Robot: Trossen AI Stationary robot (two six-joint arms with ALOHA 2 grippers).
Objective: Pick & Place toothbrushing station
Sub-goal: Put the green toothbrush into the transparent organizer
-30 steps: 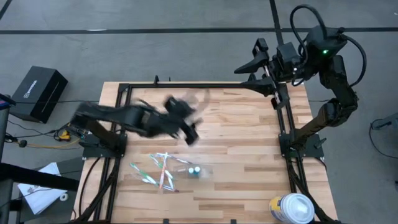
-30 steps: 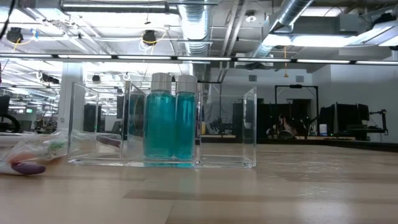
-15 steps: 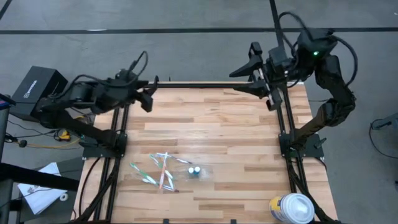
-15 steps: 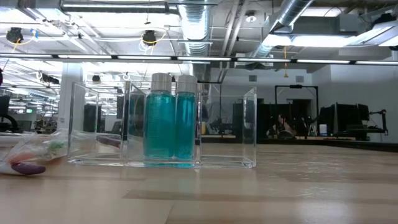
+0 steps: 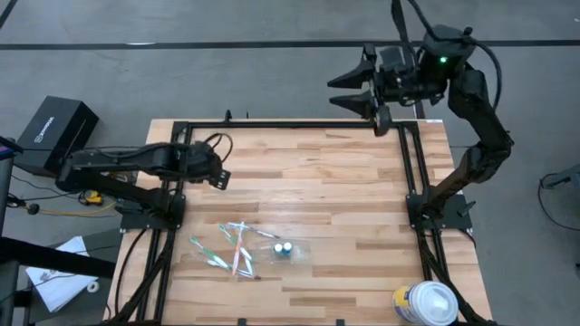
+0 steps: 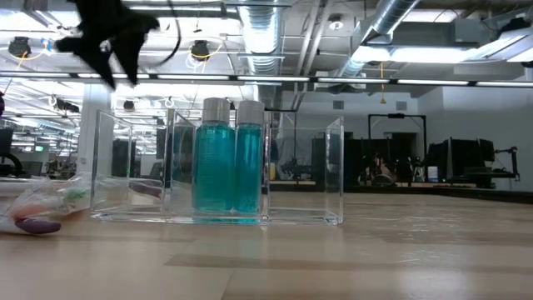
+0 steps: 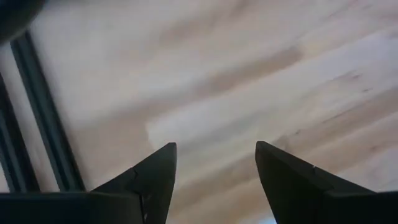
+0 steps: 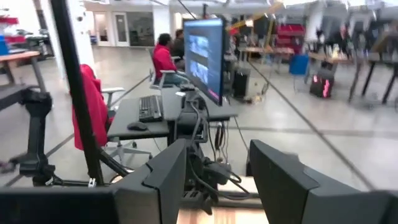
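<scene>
Several slim pale toothbrushes (image 5: pixel 231 246) lie scattered on the wooden table near its front, and also show in the low view (image 6: pixel 37 208). Right of them a see-through holder (image 5: pixel 297 250) rests on its base. Two teal tubes (image 6: pixel 226 167) stand upright in its middle compartment (image 6: pixel 308 167). My left gripper (image 5: pixel 220 177) is open and empty above the table's left side, far of the toothbrushes; it also shows in its wrist view (image 7: pixel 216 148). My right gripper (image 5: pixel 337 92) is open and empty over the table's far edge.
A round white-lidded canister (image 5: pixel 424 303) stands at the near right corner. Black frame rails (image 5: pixel 412 172) run along the table's left, right and far sides. A black box (image 5: pixel 54 134) sits off the table at the left. Bare wood (image 5: pixel 344 190) lies between the arms.
My left gripper has swung from above the table's middle to the far left corner, then come back toward the near edge, staying at the left side. My right gripper has drifted a little toward the table's left along the far edge. The toothbrushes, tubes and holder have stayed put.
</scene>
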